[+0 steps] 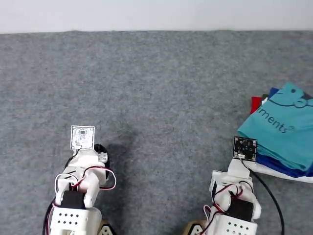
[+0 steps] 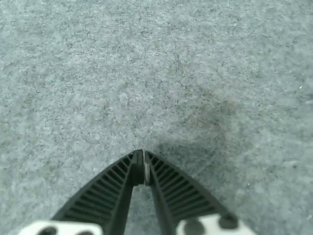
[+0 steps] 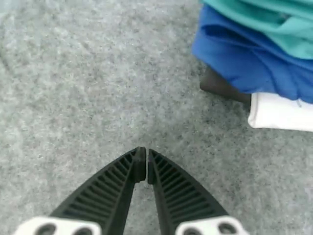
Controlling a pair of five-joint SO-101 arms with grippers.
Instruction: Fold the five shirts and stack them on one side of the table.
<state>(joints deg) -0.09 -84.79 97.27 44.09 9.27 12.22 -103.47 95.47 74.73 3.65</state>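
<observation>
A stack of folded shirts lies at the table's right edge: a teal shirt on top, a blue shirt under it, a white shirt at the bottom, and a bit of red at the back. My right gripper is shut and empty, hanging over bare grey felt just beside the stack's near corner. My left gripper is also shut on nothing, above bare felt at the near left. Both arms sit drawn back at the table's near edge.
Grey felt covers the whole table. A pale wall runs along the far edge. A black cable trails from the right arm's camera toward the near edge.
</observation>
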